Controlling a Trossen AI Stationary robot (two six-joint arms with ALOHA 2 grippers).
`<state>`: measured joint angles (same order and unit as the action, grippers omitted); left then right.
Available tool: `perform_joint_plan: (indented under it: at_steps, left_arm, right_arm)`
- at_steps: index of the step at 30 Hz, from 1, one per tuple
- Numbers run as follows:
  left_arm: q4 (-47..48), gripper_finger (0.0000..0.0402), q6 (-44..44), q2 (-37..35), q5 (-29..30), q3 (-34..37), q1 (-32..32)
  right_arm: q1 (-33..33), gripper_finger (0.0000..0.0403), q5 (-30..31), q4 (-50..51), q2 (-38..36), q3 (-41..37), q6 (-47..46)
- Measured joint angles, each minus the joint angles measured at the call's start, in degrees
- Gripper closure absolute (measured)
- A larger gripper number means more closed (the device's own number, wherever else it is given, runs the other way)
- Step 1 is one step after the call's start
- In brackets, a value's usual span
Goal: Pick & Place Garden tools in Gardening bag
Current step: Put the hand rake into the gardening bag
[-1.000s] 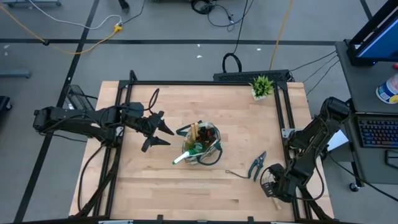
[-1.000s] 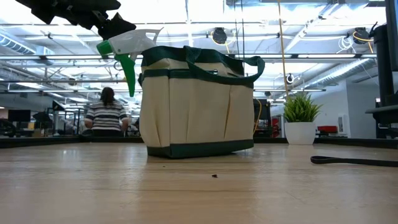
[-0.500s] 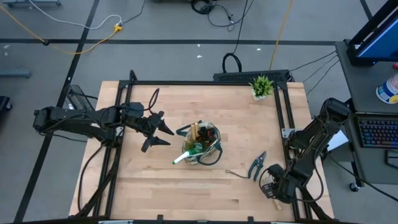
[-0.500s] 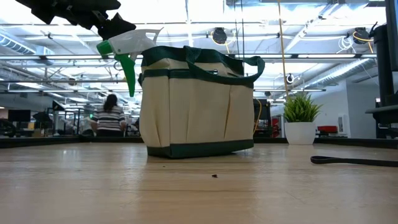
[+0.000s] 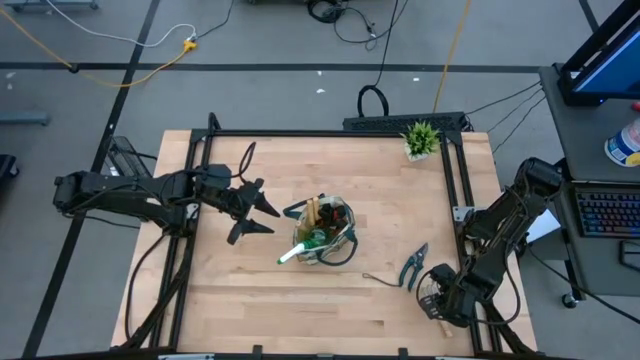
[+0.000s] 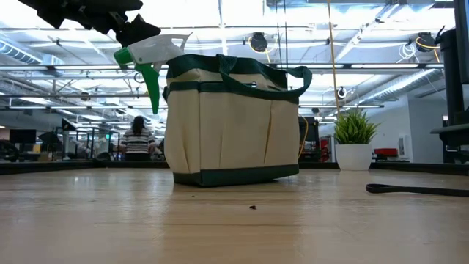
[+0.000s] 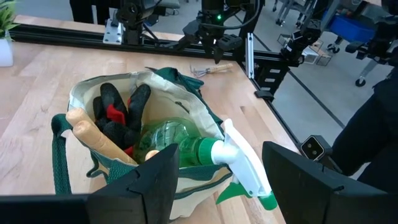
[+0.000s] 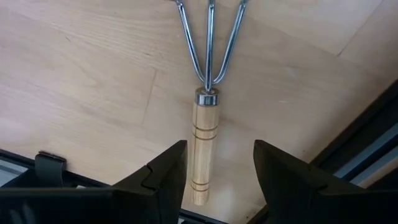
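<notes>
The beige gardening bag [image 5: 322,232] with green trim stands upright at the table's middle. It holds a green spray bottle [image 7: 186,149], whose white nozzle [image 5: 290,256] sticks out over the rim. Red-and-black gloves [image 7: 118,115] and wooden handles [image 7: 99,140] are in it too. My left gripper [image 5: 258,217] hovers open, left of the bag and above table height. Teal pruning shears [image 5: 413,265] lie flat to the bag's right. A wooden-handled fork-rake [image 8: 203,134] lies flat near the table's near right corner. My right gripper [image 5: 438,300] points down over it, open, one finger on either side of the handle, not touching.
A small potted plant [image 5: 421,138] stands at the far right corner. A black frame rail [image 8: 367,155] runs along the table's edge close to the rake. Bare wood lies in front of and behind the bag. A person [image 6: 137,139] is in the room behind.
Both arms and everything on the table have kept still. Only the person in the room behind has walked a little to the right in the low view.
</notes>
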<state>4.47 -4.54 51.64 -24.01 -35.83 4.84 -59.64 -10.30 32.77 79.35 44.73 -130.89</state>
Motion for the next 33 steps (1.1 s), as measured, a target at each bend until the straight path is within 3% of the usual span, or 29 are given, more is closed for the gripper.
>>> perform_joint_plan:
  at_steps: [10, 15, 26, 33]
  left_arm:
    - [0.0, 0.0165, 0.0, 0.0, 0.0, 0.0, 0.0]
    - [0.0, 0.0165, -0.1, 0.0, 0.0, 0.0, 0.0]
    - [0.4, 0.0165, -0.1, 0.1, 0.0, 0.0, 0.0]
    - [0.4, 0.0165, 0.2, 0.1, 0.0, 0.0, 0.0]
  right_arm:
    - [2.3, 0.0227, -1.0, -2.9, 0.0, 0.1, 4.0]
    - [4.8, 0.0227, 1.8, -7.0, 0.2, 0.0, 6.5]
    - [2.6, 0.0227, -5.3, -8.1, 4.9, -0.1, 5.6]
    - [2.1, 0.0227, -6.4, -11.6, 9.3, -0.1, 5.4]
